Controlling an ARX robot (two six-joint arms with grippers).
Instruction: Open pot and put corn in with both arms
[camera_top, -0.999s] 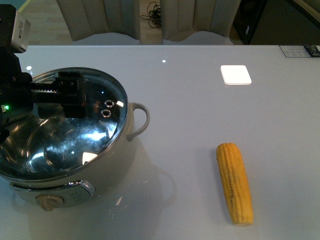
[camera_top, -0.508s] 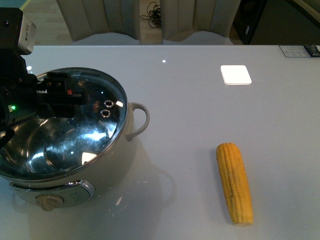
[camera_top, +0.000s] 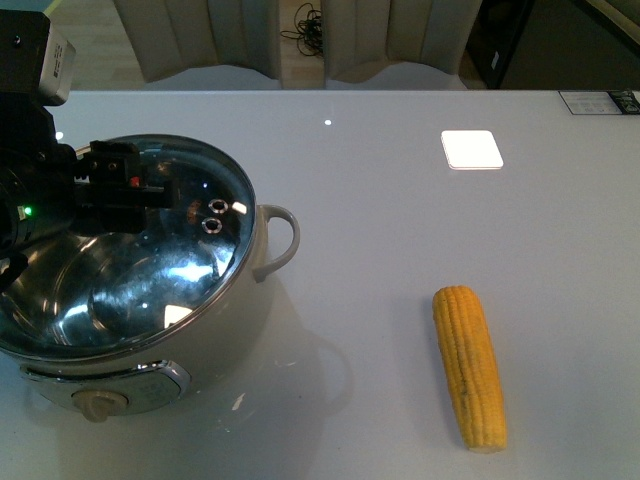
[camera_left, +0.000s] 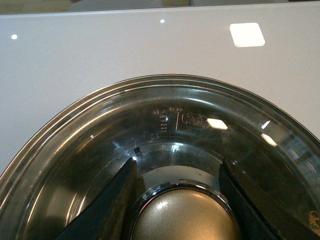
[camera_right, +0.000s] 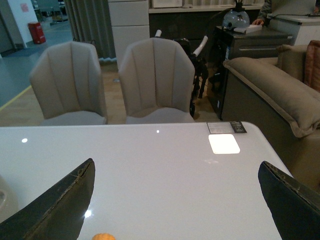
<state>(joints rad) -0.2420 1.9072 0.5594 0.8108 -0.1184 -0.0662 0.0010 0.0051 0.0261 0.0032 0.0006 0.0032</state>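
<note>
Grey table (camera_top: 400, 220): lid (camera_top: 150, 285) covers pot (camera_top: 232, 330), left claw (camera_left: 177, 165) closed on knob (camera_left: 185, 215), right claw (camera_right: 176, 164) open.

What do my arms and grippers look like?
The left arm is black and boxy, with a grey block on top and a green light. The left fingers and right fingers are black and tapered, the right edges scuffed.

The glass lid (camera_left: 100, 130) of the pot (camera_top: 235, 320) is clear, rimmed in polished steel. The desk (camera_top: 400, 220) is glossy; the corn (camera_top: 468, 365) bumpy, matt.
</note>
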